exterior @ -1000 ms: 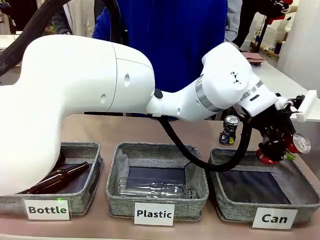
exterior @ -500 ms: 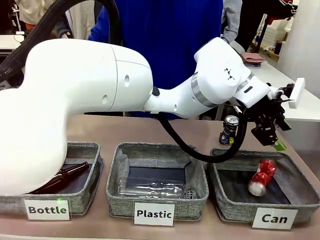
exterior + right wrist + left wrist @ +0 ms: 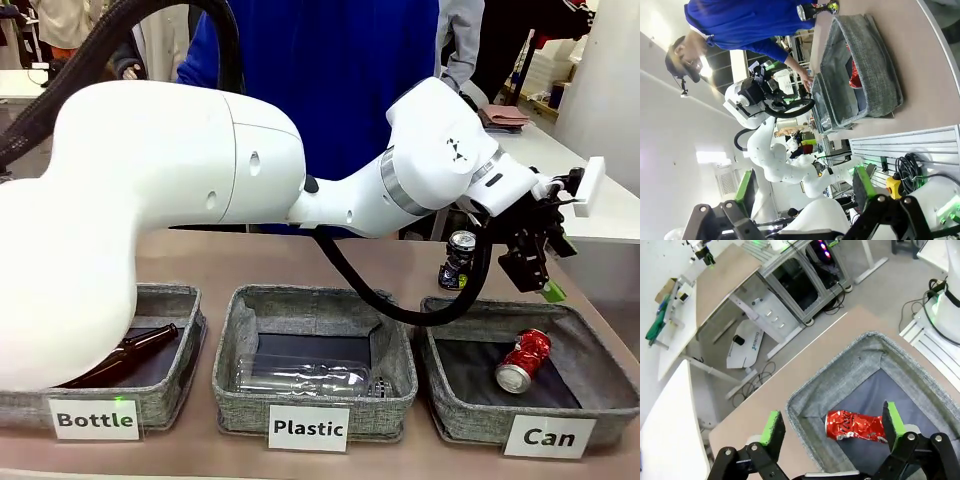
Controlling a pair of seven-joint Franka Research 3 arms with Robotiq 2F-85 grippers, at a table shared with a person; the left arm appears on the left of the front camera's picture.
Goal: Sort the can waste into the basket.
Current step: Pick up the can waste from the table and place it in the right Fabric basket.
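**Item 1. Left claw** (image 3: pixel 535 270) (image 3: pixel 832 422): Mine. Jaws stand wide apart with nothing between the green pads (image 3: pixel 772 426). It hangs above the far right corner of the Can basket, clear of the rim.

**Item 2. Red can** (image 3: pixel 524 361) (image 3: pixel 855 426): Dented, silver top. It lies on its side directly below my left claw, on the dark lining inside the Can basket. In the left wrist view it sits in the gap between my pads, but lower down and touching neither.

**Item 3. Can basket** (image 3: pixel 470 420) (image 3: pixel 840 375): Grey woven fabric, white label reading "Can". It sits under my left claw and holds the red can.

**Item 4. Black can** (image 3: pixel 460 260): Yellow-green marks. It stands upright on the table (image 3: pixel 300 260), beside my left claw on the forearm side, just beyond the basket's far rim and outside it.

**Item 5. Right claw** (image 3: pixel 804 186): Mine. Jaws are apart and empty. The Can basket (image 3: pixel 880 75) lies well ahead of it, with a patch of the red can (image 3: pixel 856 67) showing inside.

**Item 6. Plastic basket** (image 3: pixel 240 400): Next along from the Can basket, away from my left claw. It holds a clear bottle (image 3: pixel 305 378).

**Item 7. Bottle basket** (image 3: pixel 165 395): Farthest from my left claw. It holds a brown bottle (image 3: pixel 130 350).

**Item 8. Person** (image 3: pixel 330 80): In a blue top, across the table behind my left arm.
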